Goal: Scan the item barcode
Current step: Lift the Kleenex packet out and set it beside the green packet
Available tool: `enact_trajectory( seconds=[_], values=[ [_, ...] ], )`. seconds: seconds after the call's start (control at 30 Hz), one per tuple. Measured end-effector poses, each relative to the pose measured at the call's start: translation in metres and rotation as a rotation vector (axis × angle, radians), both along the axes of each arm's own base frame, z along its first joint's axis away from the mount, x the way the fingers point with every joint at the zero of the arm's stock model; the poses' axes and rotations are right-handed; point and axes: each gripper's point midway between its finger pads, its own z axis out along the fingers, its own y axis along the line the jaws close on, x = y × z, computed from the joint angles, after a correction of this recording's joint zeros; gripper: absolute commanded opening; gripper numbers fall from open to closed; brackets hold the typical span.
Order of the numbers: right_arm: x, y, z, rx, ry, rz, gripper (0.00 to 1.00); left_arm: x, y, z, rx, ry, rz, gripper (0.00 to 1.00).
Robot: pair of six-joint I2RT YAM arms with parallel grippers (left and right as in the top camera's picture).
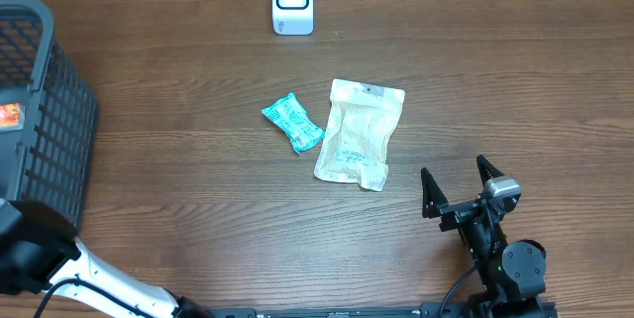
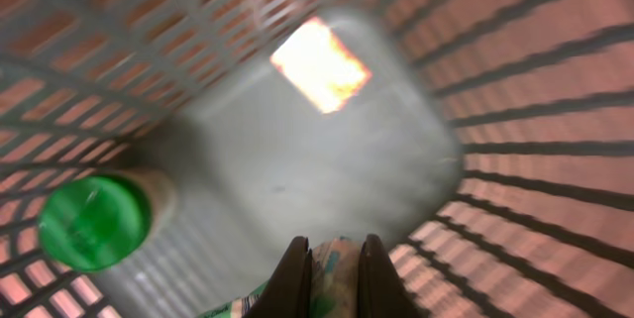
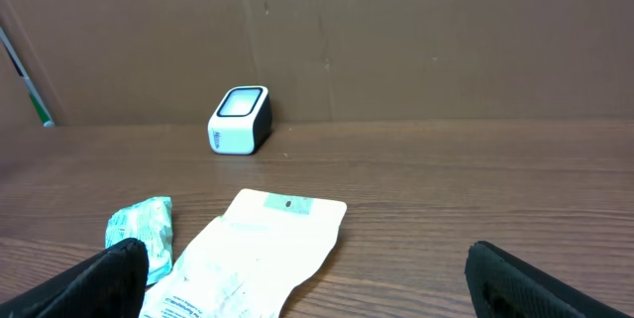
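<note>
In the left wrist view my left gripper (image 2: 335, 251) is high above the grey plastic basket (image 2: 515, 110), shut on a pinkish packet with teal and green print (image 2: 337, 270). The view is blurred. A white barcode scanner (image 1: 292, 1) stands at the far middle of the table. A teal packet (image 1: 293, 123) and a white pouch (image 1: 360, 133) lie flat at the table's middle. My right gripper (image 1: 455, 171) rests open near the front edge, right of the white pouch (image 3: 248, 259), with nothing between its fingers.
The dark mesh basket (image 1: 50, 110) stands at the left edge. Inside it are a container with a green lid (image 2: 94, 221) and a bright orange item (image 2: 319, 63). A cardboard wall (image 3: 396, 31) backs the table behind the scanner (image 3: 241, 118).
</note>
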Motion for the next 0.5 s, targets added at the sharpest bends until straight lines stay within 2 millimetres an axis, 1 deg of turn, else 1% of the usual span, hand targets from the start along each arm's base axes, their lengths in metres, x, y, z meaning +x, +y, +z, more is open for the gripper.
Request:
enact_trajectory(
  seconds=[0.07,0.13,0.23,0.3,0.37,0.4,0.43,0.5],
  values=[
    [0.000,0.000,0.000,0.000,0.000,0.000,1.00,0.006,-0.010,0.027,-0.001,-0.081,-0.025,0.04],
    [0.000,0.000,0.000,0.000,0.000,0.000,1.00,0.008,-0.021,0.047,-0.006,-0.142,-0.047,0.04],
    [0.000,0.000,0.000,0.000,0.000,0.000,1.00,0.007,-0.043,0.083,-0.006,-0.235,-0.091,0.04],
    [0.000,0.000,0.000,0.000,0.000,0.000,1.00,0.002,-0.060,0.104,-0.005,-0.281,-0.116,0.04],
    [0.000,0.000,0.000,0.000,0.000,0.000,1.00,-0.006,-0.083,0.127,0.005,-0.325,-0.148,0.04],
    [0.000,0.000,0.000,0.000,0.000,0.000,1.00,-0.009,-0.091,0.134,0.010,-0.336,-0.158,0.04],
    [0.000,0.000,0.000,0.000,0.000,0.000,1.00,-0.013,-0.103,0.143,0.017,-0.349,-0.175,0.04],
    [0.000,0.000,0.000,0.000,0.000,0.000,1.00,-0.014,-0.126,0.160,0.039,-0.381,-0.226,0.04]
  ],
)
